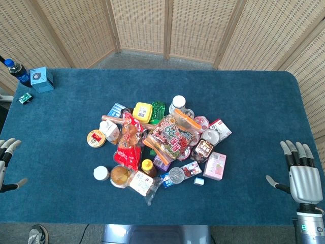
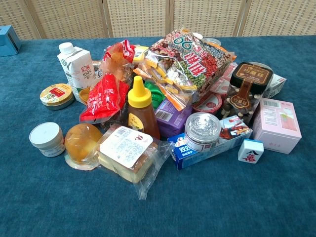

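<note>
Left hand point(image 1: 7, 161) at table's point(image 1: 244, 101) left edge, fingers apart, holding nothing | right hand point(image 1: 302, 175) near right front corner, fingers spread, holding nothing | grocery pile point(image 1: 160, 145) mid-table, well apart from both.

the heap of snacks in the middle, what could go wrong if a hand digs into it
1. The yellow-capped amber squeeze bottle stands upright amid loose packs; a nudge could likely topple it.
2. The big clear bag of mixed beans lies atop the heap and may slide.
3. The small white mahjong tile is easily knocked away.
</note>
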{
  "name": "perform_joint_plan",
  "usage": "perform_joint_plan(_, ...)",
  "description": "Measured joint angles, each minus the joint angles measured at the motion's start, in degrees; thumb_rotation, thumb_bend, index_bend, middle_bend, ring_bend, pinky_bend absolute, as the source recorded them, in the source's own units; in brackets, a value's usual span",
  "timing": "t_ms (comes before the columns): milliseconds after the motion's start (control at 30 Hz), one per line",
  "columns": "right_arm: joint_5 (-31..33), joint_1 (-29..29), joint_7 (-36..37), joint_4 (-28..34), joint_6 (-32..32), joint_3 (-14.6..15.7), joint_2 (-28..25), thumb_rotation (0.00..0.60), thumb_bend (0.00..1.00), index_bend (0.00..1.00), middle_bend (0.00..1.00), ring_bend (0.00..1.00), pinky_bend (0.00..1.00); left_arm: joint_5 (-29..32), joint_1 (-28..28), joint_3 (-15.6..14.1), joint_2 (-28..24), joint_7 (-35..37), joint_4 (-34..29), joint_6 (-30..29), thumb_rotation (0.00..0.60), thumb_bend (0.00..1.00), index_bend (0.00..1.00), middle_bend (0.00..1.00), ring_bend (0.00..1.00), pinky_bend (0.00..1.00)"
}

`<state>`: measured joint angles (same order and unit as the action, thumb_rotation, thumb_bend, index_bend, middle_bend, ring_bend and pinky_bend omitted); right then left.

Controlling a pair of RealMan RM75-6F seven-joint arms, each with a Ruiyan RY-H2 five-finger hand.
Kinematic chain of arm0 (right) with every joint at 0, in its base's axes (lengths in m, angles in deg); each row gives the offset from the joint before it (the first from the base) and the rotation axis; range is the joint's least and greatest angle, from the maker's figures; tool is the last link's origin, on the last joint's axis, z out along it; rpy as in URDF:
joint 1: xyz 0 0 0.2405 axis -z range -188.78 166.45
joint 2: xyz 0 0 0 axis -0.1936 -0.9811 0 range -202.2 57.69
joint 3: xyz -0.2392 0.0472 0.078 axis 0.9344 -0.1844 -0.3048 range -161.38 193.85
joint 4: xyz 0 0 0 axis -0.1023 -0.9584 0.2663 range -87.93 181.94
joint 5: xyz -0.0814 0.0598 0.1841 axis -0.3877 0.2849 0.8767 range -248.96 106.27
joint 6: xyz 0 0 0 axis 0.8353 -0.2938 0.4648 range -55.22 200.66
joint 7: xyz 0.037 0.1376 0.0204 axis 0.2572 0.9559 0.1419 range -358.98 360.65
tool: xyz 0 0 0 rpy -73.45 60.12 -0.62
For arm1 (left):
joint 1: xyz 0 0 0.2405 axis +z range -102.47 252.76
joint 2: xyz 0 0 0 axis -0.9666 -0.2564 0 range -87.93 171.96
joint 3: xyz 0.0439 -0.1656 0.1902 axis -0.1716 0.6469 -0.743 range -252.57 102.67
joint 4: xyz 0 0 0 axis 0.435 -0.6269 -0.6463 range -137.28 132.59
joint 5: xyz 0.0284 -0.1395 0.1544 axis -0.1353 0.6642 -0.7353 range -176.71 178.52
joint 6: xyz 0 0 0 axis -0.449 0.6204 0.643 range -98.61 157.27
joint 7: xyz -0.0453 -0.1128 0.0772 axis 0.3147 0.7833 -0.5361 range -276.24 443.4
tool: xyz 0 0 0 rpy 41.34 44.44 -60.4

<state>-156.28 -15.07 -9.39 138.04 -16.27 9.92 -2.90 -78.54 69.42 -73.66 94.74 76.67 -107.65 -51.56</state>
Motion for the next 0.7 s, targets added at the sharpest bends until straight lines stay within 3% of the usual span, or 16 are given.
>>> perform_joint_plan(400,0.1,0.1,0.0,0.4,-0.2,-0.1,-0.1,0.496,0.0,0.0,0.0,0.0,0.0,-1.4,-1.7,-0.8,2.2,-0.8,0.2,3.8,0.6,0.03,0.1,0.0,0.0,0.0)
perform_joint_plan(700,0.1,0.1,0.3,0.7,-0.3,-0.2,-0.4,0.493,0.0,0.0,0.0,0.0,0.0,-1.4,-7.9,-0.7,8.4,-4.1,0.8,13.9,0.6,0.03,0.1,0.0,0.0,0.0)
